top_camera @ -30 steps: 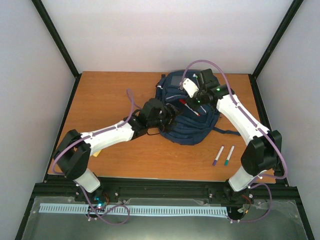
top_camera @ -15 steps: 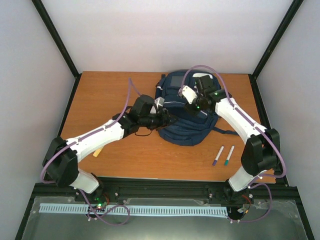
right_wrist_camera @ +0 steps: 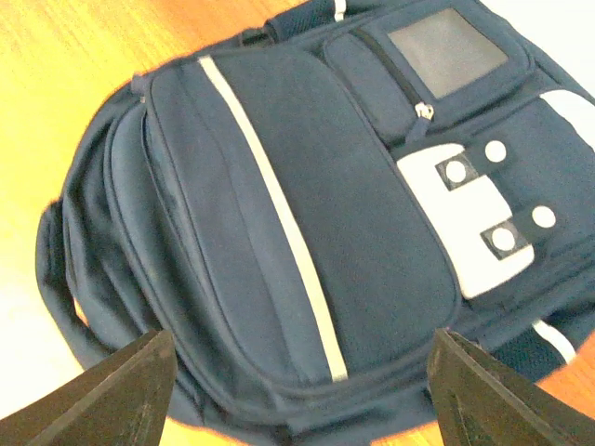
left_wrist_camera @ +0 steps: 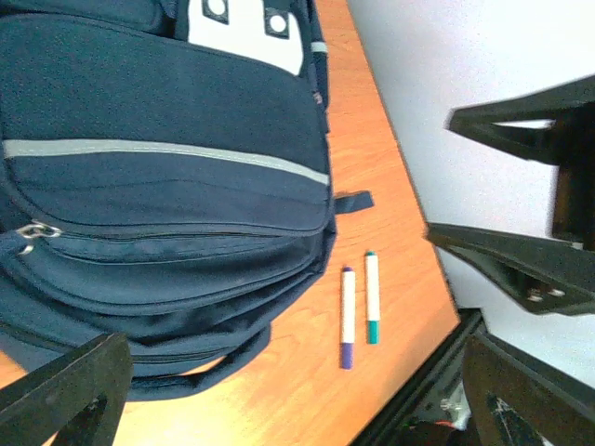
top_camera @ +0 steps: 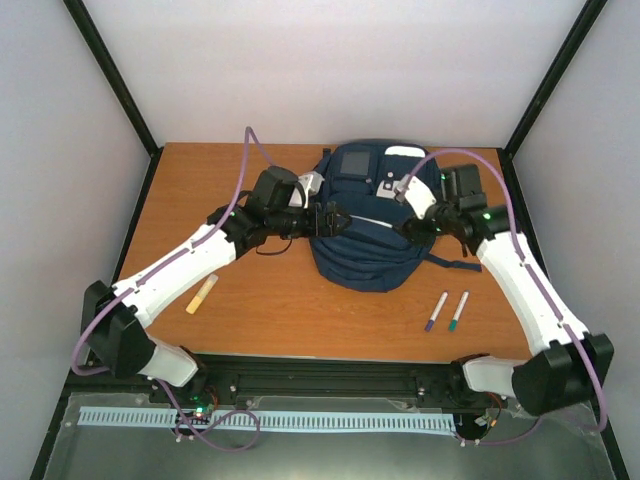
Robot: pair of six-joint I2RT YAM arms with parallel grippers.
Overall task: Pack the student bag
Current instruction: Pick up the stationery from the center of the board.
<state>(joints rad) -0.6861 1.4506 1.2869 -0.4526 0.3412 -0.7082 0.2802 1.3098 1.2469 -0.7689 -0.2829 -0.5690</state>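
Note:
The student bag (top_camera: 365, 240), a navy backpack with a white stripe and white patches, lies flat in the middle of the table with its zips drawn shut. My left gripper (top_camera: 338, 219) hovers at its left edge, open, with nothing between the fingers (left_wrist_camera: 65, 390). My right gripper (top_camera: 410, 228) hangs at the bag's right edge, also open and empty. The left wrist view shows the bag (left_wrist_camera: 158, 186) side-on. The right wrist view looks down on its front pocket (right_wrist_camera: 307, 214) between wide fingers (right_wrist_camera: 102, 400).
A purple-capped marker (top_camera: 436, 311) and a green-capped marker (top_camera: 458, 311) lie side by side on the wood right of the bag; they also show as the purple one (left_wrist_camera: 347, 318) and the green one (left_wrist_camera: 372, 297). A yellow stick (top_camera: 201, 294) lies front left.
Both grippers have drawn back off the bag, the left one up and leftward, the right one rightward, and both jaws have opened. The red pen seen on the bag a second ago no longer shows.

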